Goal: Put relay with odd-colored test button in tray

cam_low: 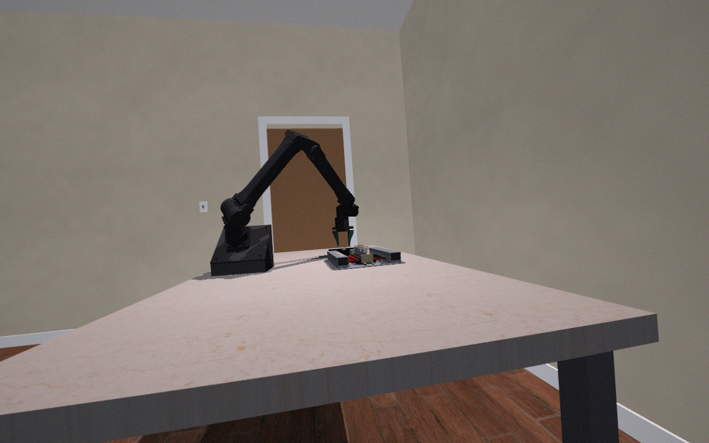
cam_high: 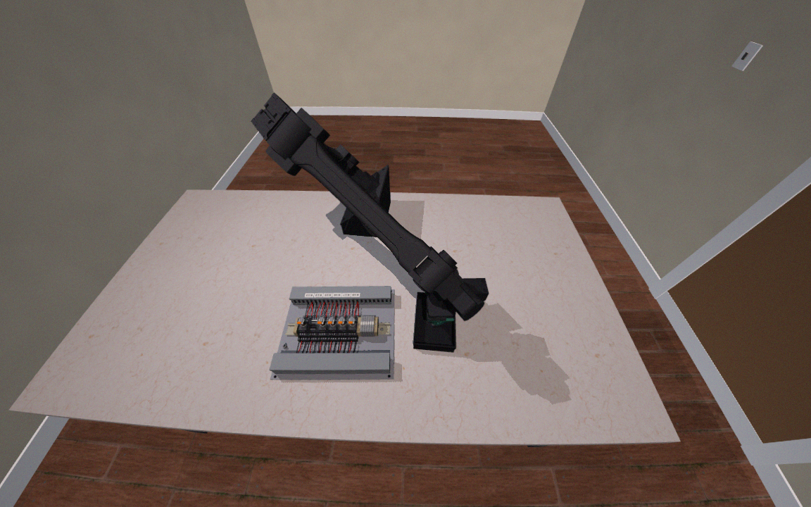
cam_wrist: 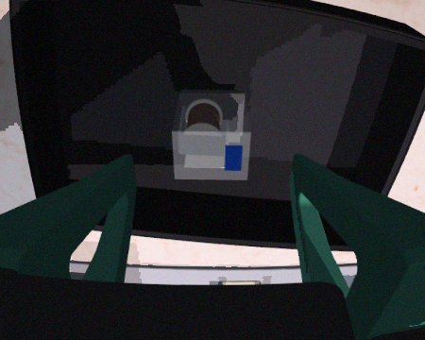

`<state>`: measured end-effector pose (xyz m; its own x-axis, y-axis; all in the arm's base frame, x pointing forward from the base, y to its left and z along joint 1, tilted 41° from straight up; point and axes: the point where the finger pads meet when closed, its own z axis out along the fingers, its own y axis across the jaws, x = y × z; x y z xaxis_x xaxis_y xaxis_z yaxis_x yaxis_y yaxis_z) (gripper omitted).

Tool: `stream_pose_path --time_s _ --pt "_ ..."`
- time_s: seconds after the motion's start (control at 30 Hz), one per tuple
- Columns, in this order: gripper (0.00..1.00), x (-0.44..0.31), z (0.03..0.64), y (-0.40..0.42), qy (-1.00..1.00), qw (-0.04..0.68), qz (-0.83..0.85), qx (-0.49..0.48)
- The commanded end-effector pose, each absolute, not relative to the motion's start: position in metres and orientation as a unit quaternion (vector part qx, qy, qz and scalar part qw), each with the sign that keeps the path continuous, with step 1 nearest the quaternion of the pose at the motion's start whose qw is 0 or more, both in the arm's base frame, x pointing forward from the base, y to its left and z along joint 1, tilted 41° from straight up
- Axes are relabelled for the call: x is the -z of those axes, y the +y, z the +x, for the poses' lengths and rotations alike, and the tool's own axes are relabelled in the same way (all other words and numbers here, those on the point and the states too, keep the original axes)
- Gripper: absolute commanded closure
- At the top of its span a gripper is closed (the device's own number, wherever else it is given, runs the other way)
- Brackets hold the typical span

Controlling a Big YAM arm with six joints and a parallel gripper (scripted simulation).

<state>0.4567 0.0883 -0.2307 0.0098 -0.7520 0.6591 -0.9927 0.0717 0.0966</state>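
Relay delivered, fingers off it.
Blue-buttoned relay (cam_wrist: 211, 147) lies on the floor of the black tray (cam_wrist: 61, 70), which stands open side up on the bench (cam_high: 175, 283) beside the relay panel (cam_high: 333, 334). Gripper (cam_wrist: 211, 221) hovers above, fingers spread, grasping nothing. Judged left: retreat, parts settling.

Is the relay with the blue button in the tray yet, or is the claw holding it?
In the tray. The wrist view shows the relay lying on the black tray's floor, with the claw open above it, green fingers apart and touching nothing.
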Motion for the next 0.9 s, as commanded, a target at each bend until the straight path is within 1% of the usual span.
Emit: stream_pose_path --time_s 0.0,0.4,0.73,0.87 --pt "0.41 0.218 0.480 0.107 -0.681 0.264 0.647 -0.218" --pt "0.41 0.207 0.483 0.117 -0.681 0.259 0.649 -0.220" --pt "0.41 0.160 0.489 0.159 -0.681 0.253 0.651 -0.221" --pt "0.41 0.153 0.489 0.165 -0.680 0.256 0.650 -0.220"
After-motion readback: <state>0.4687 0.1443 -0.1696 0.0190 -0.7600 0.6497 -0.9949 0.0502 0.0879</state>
